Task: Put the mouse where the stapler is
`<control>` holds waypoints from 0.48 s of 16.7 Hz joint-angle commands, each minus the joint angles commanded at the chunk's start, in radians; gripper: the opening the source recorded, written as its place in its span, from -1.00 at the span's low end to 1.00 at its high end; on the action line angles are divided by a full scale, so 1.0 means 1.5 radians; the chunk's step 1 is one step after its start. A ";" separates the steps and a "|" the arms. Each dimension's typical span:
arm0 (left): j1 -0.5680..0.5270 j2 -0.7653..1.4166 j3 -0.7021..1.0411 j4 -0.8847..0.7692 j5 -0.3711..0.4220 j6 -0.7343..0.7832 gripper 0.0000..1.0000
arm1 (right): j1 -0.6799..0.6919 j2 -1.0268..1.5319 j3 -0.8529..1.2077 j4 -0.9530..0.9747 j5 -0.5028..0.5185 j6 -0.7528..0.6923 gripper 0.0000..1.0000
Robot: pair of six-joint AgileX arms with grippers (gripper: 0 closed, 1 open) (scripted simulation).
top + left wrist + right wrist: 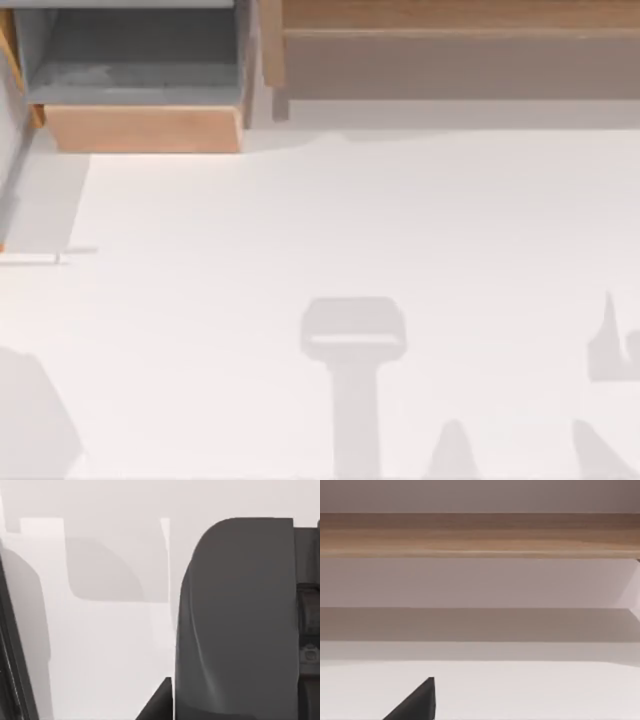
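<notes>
White bare tabletop (300,230) is seen below an open wooden drawer (140,128) (upper left); no placement is evident, and neither gripper's state can be told.

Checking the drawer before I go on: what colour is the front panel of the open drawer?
Light wood; the drawer front shows best in the top view.

Bright, even light washes the white tabletop (300,220), leaving it nearly featureless in the top view. Soft grey shadows with blurred edges fall along its near edge, 1 of them T-shaped at centre. Deeper shade fills the open wooden drawer (140,90) at upper left and sits beneath the wooden shelf (450,20). In the left wrist view, a dark, close, soft-focus form looms against pale haze and faint shadows.
</notes>
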 joint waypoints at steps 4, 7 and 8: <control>0.001 0.000 -0.004 0.000 0.000 0.000 -1.00 | 0.000 0.000 0.000 0.000 0.000 0.000 1.00; -0.002 0.002 -0.003 0.000 0.000 0.001 -1.00 | 0.000 0.000 0.000 0.000 0.000 0.000 1.00; -0.002 0.002 -0.002 0.000 0.000 0.001 -1.00 | 0.000 0.000 0.000 0.000 0.000 0.000 1.00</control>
